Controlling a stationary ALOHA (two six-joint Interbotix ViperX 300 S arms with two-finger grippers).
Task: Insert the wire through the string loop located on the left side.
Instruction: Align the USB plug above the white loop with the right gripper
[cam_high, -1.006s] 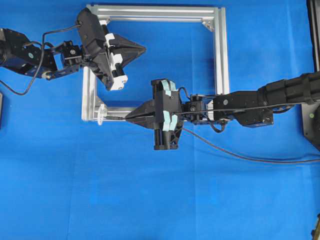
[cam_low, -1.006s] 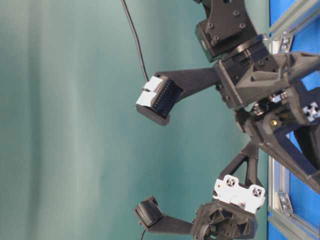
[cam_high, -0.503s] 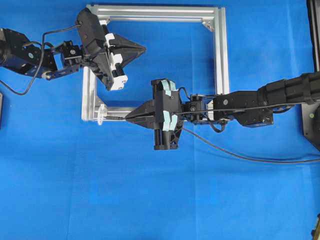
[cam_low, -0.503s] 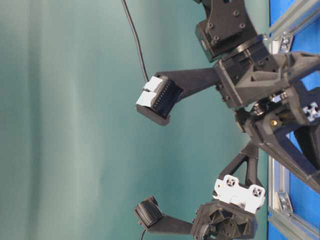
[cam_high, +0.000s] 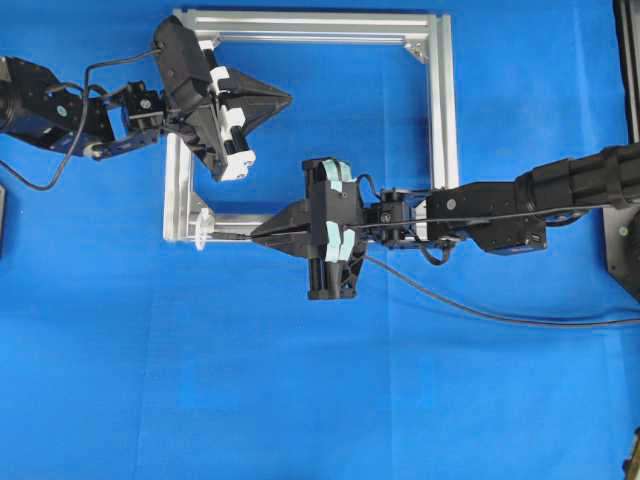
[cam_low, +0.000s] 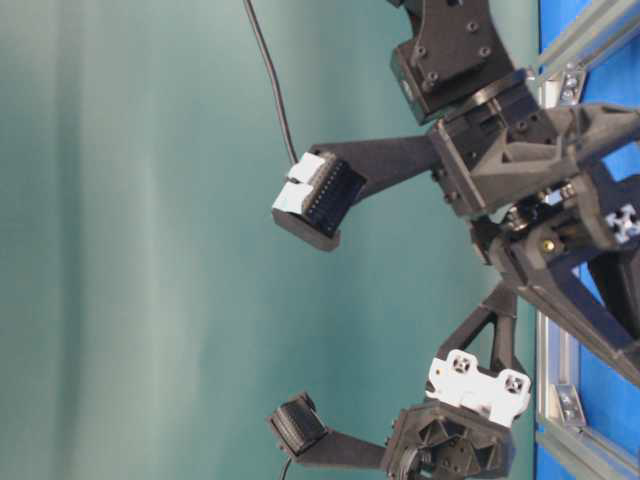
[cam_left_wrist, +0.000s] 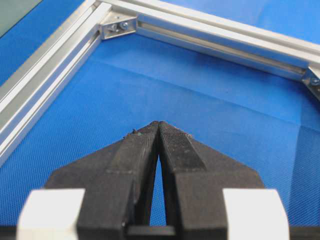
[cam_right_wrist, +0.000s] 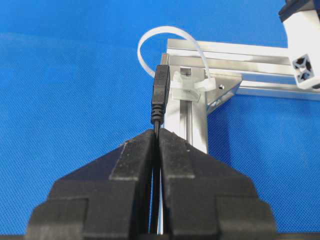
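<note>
While nothing differs from before: right jaws clenched on the wire (cam_right_wrist: 159, 95), left jaws pressed together, empty.

No visible change since earlier.

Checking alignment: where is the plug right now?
Right wrist view: the plug juts from the right hand, just before the string loop at the frame corner.
</note>
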